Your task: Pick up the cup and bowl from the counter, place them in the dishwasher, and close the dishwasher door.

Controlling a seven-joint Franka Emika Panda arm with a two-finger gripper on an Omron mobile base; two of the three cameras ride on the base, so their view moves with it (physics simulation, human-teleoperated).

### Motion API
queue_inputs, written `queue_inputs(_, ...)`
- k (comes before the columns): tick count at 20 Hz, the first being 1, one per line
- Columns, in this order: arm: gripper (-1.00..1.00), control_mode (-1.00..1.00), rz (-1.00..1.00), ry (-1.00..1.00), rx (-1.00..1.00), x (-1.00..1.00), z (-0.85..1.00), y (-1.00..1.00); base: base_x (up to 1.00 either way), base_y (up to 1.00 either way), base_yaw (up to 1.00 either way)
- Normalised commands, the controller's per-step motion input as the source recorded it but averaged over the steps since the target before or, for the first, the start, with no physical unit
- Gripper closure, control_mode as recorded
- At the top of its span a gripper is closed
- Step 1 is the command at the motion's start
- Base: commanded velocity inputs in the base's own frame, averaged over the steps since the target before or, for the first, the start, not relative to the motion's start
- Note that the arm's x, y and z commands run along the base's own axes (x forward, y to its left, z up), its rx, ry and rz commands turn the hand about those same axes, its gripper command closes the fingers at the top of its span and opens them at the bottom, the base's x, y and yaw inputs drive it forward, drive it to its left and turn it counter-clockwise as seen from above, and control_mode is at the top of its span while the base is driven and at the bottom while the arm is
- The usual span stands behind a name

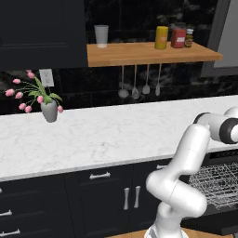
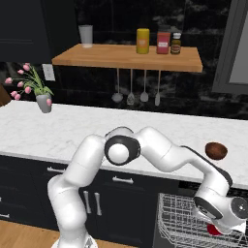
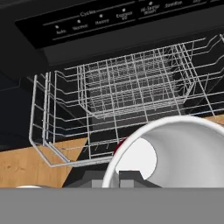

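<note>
One long white counter (image 1: 102,135) with faint grey veins tops the dark cabinets (image 1: 102,195), and a wooden shelf (image 2: 128,57) with jars hangs on the black wall above it. A vase of pink flowers (image 2: 43,103) stands at the left. The brown bowl (image 2: 216,150) rests on the counter at the right. Below it, the dishwasher (image 3: 113,35) is open, its wire rack (image 3: 131,92) pulled out. The gripper (image 3: 118,177) is pressed together on the rim of the cup (image 3: 175,153), white inside and red outside, held over the rack.
</note>
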Motion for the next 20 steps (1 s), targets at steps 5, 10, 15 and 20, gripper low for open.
queue_inputs(5, 1.0, -1.0, 0.0, 0.0, 0.0, 0.12, -0.55, 0.0, 0.0, 0.0, 0.0)
queue_inputs(10, 1.0, -1.0, 0.0, 0.0, 0.0, 0.17, -0.5, 0.0, 0.0, 0.0, 0.0)
queue_inputs(15, 1.0, -1.0, 0.0, 0.0, 0.0, 0.01, -0.35, 0.0, 0.0, 0.0, 0.0)
queue_inputs(20, 1.0, -1.0, 0.0, 0.0, 0.0, 0.01, -0.34, 0.0, 0.0, 0.0, 0.0)
